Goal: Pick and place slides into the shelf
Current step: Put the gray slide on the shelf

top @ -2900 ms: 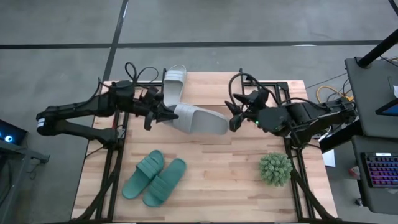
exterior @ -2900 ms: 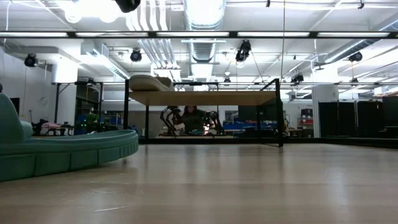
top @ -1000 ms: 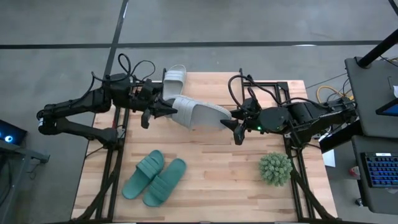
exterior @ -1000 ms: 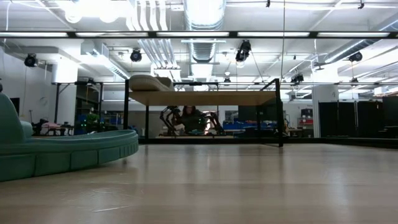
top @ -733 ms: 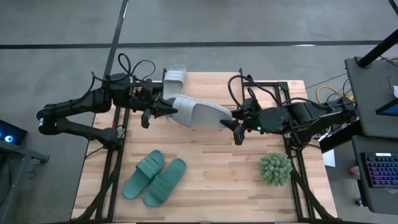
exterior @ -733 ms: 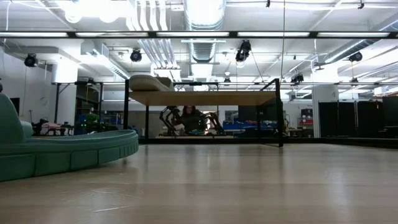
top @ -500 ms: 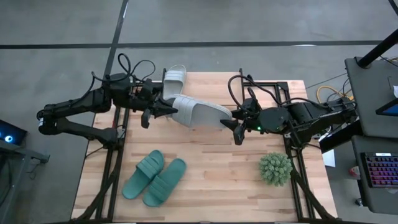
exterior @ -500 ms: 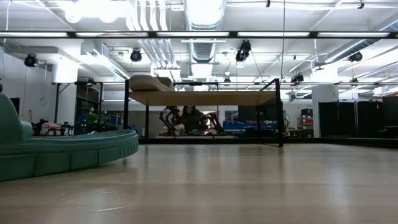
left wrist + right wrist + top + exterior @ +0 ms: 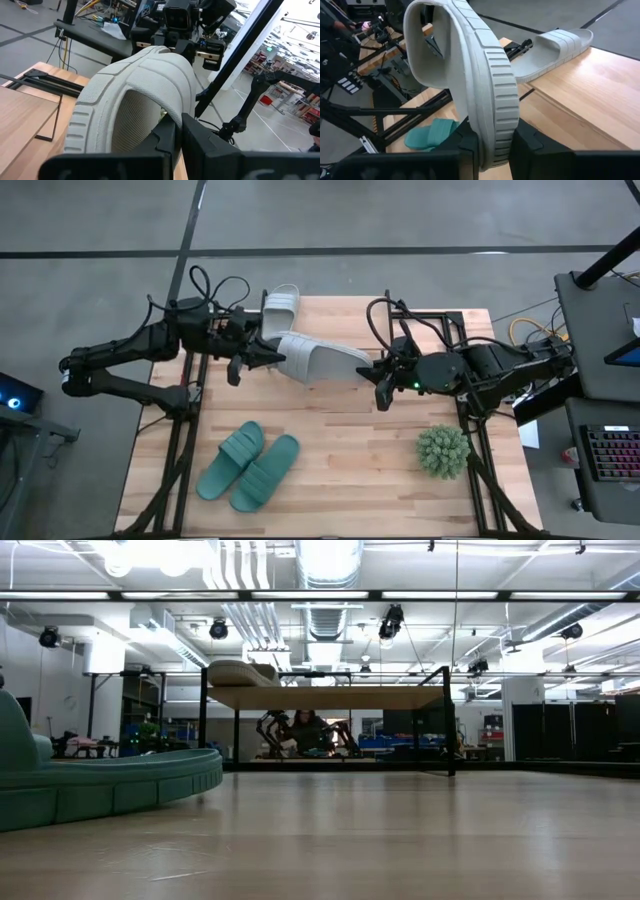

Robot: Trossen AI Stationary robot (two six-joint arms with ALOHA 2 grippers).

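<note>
Since a moment ago, the right gripper (image 9: 379, 387) has been clenched on one end of the pale slide (image 9: 320, 360), held in the air in front of the shelf (image 9: 445, 320). Its other end is gripped by the left gripper (image 9: 250, 360). If both pull, it could be dropped.

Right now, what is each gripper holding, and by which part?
Both hold one pale grey slide: the left gripper clamps one end, the right gripper clamps the opposite end's sole edge.

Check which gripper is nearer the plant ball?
Right. The right gripper is up and left of the plant ball, clamped on the grey slide; the left gripper holds the slide's far end.
</note>
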